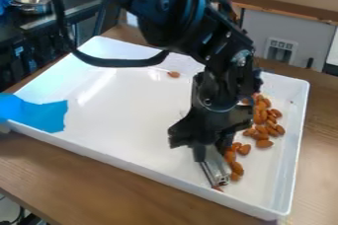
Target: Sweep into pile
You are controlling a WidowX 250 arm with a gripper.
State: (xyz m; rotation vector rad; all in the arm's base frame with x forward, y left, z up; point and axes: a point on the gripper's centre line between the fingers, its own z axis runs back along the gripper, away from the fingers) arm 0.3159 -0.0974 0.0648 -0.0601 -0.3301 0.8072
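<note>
- Almonds [272, 131]: long axis roughly along tray's [112, 120] right wall
- gripper [211, 150]: over tray, clenched on metal tool [216, 169]
- metal tool: slants toward tray's near wall

A metal bowl [31, 3] sits on a dark counter [78, 3].

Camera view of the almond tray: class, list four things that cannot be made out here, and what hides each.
All in the camera view:
- Exact number of almonds: they overlap, and the gripper may cover some.
- Upper end of the silver tool: hidden by the gripper.
- Left end of the blue tape: cut off by the left edge.
- Contents of the metal bowl: too small.
</note>
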